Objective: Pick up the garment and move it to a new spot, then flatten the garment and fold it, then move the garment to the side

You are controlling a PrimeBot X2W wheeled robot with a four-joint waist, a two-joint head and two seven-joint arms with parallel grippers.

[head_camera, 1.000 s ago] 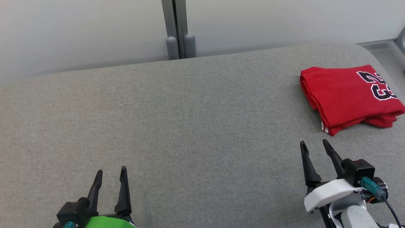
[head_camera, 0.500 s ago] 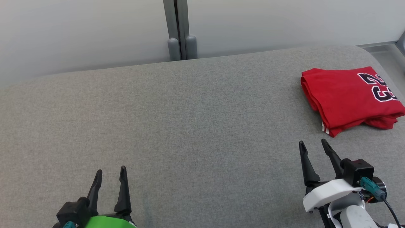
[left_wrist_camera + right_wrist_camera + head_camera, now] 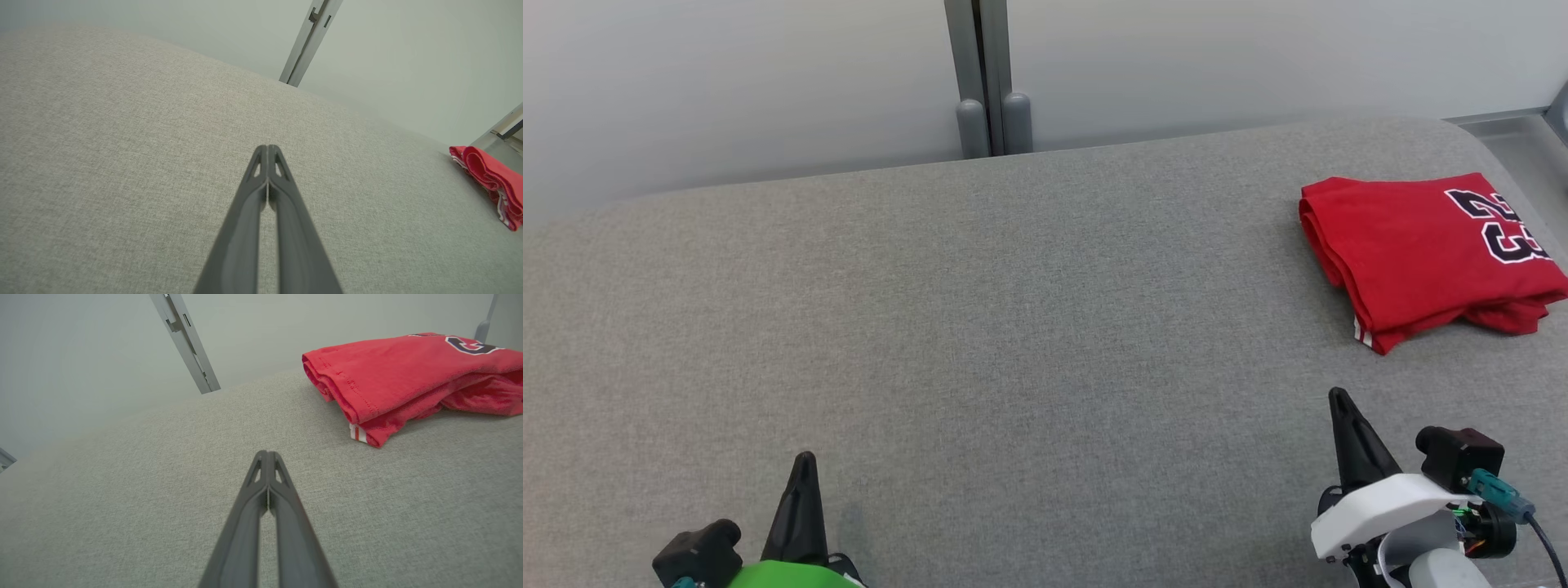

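Left wrist view, garment [image 3: 490,179] partly cropped

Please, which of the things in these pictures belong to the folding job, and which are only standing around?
Belongs to the job: red garment, folded, on the right side; left end effector, shut and empty; right end effector, shut and empty.
Only surroundings: grey padded surface; metal post; pale wall.
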